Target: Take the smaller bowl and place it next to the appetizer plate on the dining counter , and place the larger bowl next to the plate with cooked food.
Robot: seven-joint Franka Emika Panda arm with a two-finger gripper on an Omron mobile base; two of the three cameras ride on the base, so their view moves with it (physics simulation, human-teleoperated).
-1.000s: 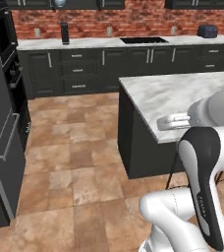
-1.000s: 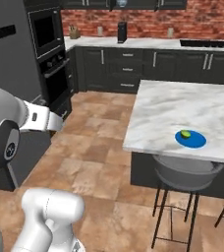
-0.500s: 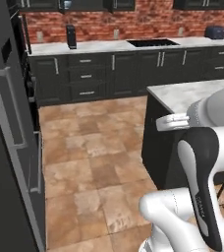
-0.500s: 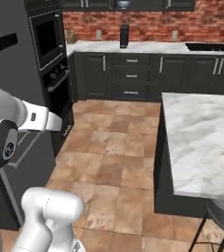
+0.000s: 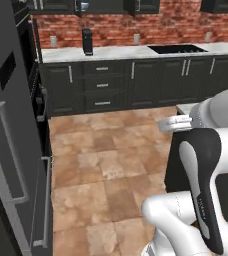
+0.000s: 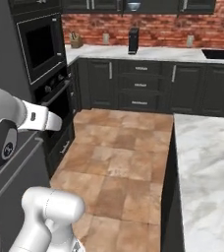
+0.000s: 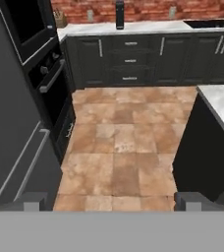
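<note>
End effector [image 7: 112, 201] spread wide and empty as we travel between desks.
We judge this the search step: a bowl is in sight, up in the open wall cabinet ahead of it. Our white grey-veined marble dining desk [image 6: 207, 167] sits just to its right, the terracotta tiled floor [image 7: 124, 142] ahead; next we must drive on to that cabinet.

A home kitchen: brick backsplash [image 5: 151, 30], dark cabinets [image 6: 138, 88], wall oven [image 6: 40, 49], marble dining counter [image 6: 207, 167].
</note>
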